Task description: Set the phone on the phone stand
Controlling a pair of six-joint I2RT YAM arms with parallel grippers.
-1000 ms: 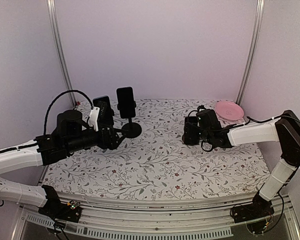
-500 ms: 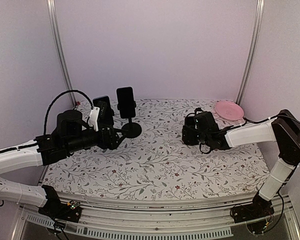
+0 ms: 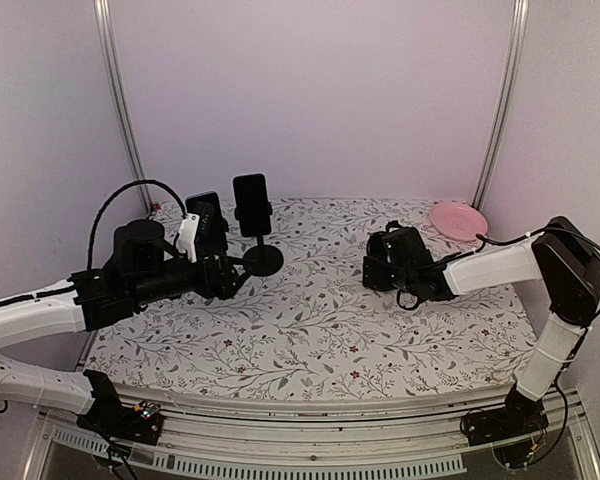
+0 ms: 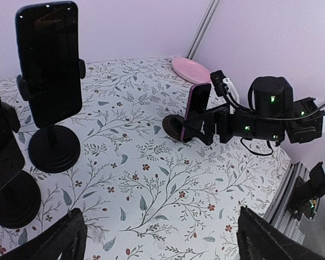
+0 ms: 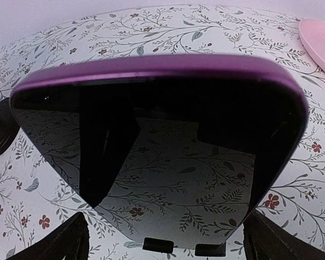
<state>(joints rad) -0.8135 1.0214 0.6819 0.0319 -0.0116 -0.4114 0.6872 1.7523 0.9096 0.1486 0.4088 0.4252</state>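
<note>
The phone (image 5: 162, 146), in a purple case with a dark screen, fills the right wrist view. It leans upright with its lower edge on the two lips of a low dark phone stand (image 4: 173, 127). In the left wrist view the phone (image 4: 197, 103) stands at mid-table. My right gripper (image 5: 176, 248) is open, its fingers (image 5: 59, 244) low on either side of the phone and apart from it. In the top view this gripper (image 3: 382, 262) hides the phone. My left gripper (image 4: 168, 244) is open over bare cloth at the left (image 3: 230, 278).
A black phone on a tall round-based stand (image 3: 252, 208) is at the back left, with a second one (image 3: 207, 215) beside my left wrist. A pink plate (image 3: 458, 220) lies at the back right. The floral tablecloth (image 3: 310, 330) covers the table.
My right arm has shifted slightly left, its gripper staying open by the purple phone. The left arm has not moved.
</note>
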